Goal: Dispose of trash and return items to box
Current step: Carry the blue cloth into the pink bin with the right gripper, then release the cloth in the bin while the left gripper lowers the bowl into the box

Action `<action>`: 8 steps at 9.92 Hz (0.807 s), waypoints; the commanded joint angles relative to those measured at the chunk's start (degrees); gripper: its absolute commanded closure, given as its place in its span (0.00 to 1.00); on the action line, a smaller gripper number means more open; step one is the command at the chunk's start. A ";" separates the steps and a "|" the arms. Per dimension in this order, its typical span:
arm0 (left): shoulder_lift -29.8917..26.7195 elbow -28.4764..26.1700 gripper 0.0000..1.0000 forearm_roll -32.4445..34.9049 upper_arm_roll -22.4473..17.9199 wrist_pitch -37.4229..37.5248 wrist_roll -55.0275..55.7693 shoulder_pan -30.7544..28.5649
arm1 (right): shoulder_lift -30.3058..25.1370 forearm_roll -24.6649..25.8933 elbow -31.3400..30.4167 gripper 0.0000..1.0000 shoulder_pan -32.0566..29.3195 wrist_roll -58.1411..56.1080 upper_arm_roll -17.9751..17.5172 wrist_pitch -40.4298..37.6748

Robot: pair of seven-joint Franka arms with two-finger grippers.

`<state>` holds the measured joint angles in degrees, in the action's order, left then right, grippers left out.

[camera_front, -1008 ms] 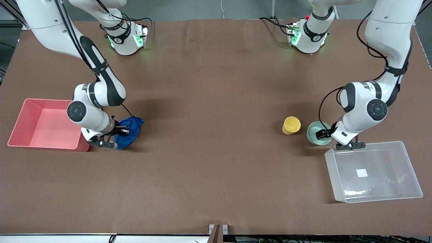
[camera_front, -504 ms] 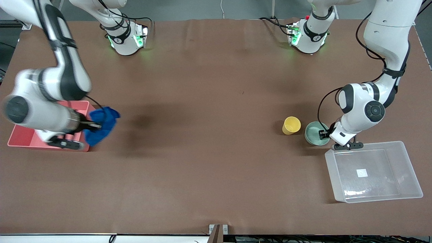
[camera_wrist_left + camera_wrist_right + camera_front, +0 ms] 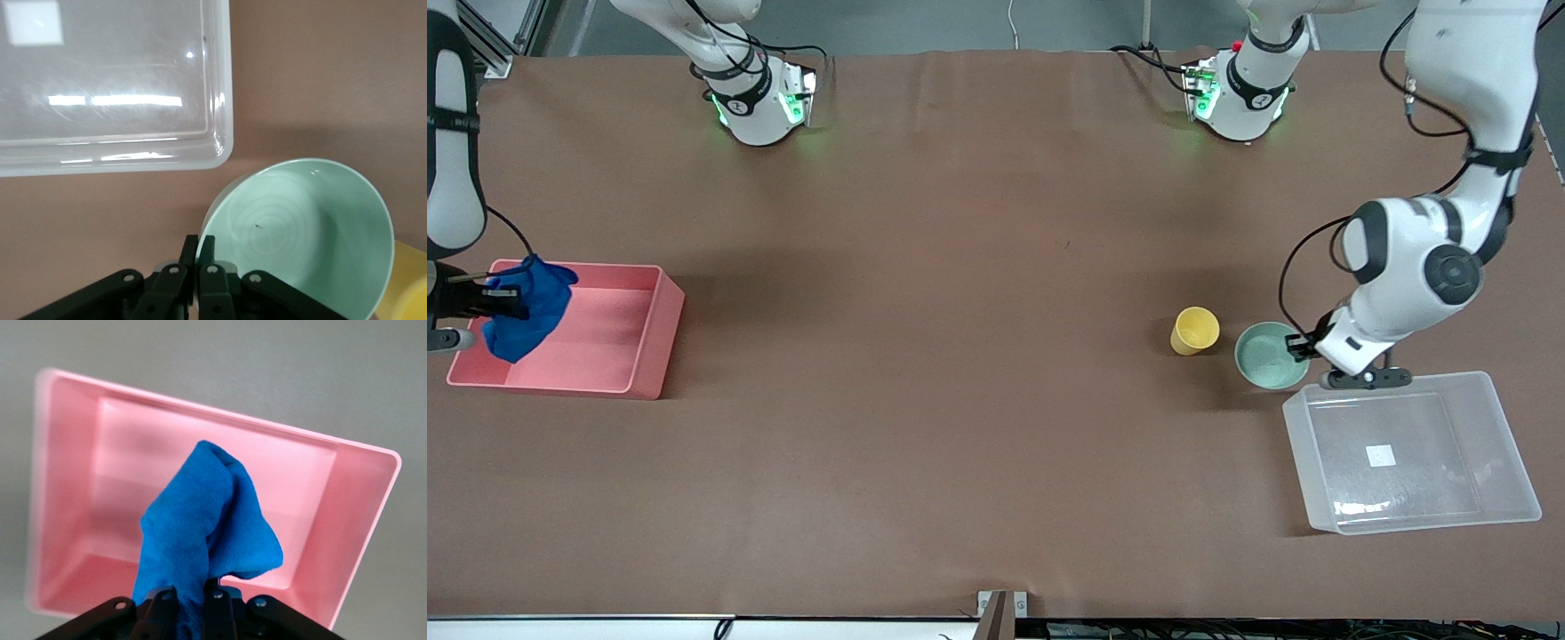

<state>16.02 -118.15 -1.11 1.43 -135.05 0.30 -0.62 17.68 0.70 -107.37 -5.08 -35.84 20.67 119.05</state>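
royal-blue soft cloth wad [image 3: 527, 307] hangs over our pink opaque rectangular bin [image 3: 645, 356], right gripper [image 3: 494, 300] fingers clamped on it. yellow plastic cup [image 3: 1194, 330] sits beside the mint-green round bowl [image 3: 1267, 356] on the tabletop [image 3: 960, 356]; left gripper [image 3: 1303, 345] fingers pinch its rim, near the clear plastic tub [image 3: 1409, 453].

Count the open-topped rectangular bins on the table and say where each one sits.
2. The pink bin sits at the right arm's end; the clear plastic tub sits at the left arm's end, nearer the front camera than the green bowl.
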 commanded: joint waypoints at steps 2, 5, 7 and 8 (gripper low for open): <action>1.89 14.29 1.00 0.50 0.06 12.58 -5.38 -1.48 | 5.86 -4.45 -3.61 0.96 -0.63 -3.00 0.07 8.35; 14.17 32.65 1.00 1.11 -0.11 15.07 -10.04 -3.06 | 7.45 -7.55 -9.17 0.44 -0.45 -5.63 0.07 14.63; 21.74 42.60 1.00 0.94 -0.38 17.01 -13.29 -4.64 | 7.89 -8.16 -8.30 0.00 -0.37 -6.96 0.07 14.63; 24.56 45.87 1.00 0.94 -0.46 17.01 -13.75 -5.35 | 7.46 -9.39 -7.17 0.00 -0.19 -6.35 -0.02 13.59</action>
<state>34.07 -79.91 -1.08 1.08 -120.47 -12.20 -5.25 26.34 -6.29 -115.07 -5.54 -41.16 20.68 133.40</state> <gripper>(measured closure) 0.956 0.498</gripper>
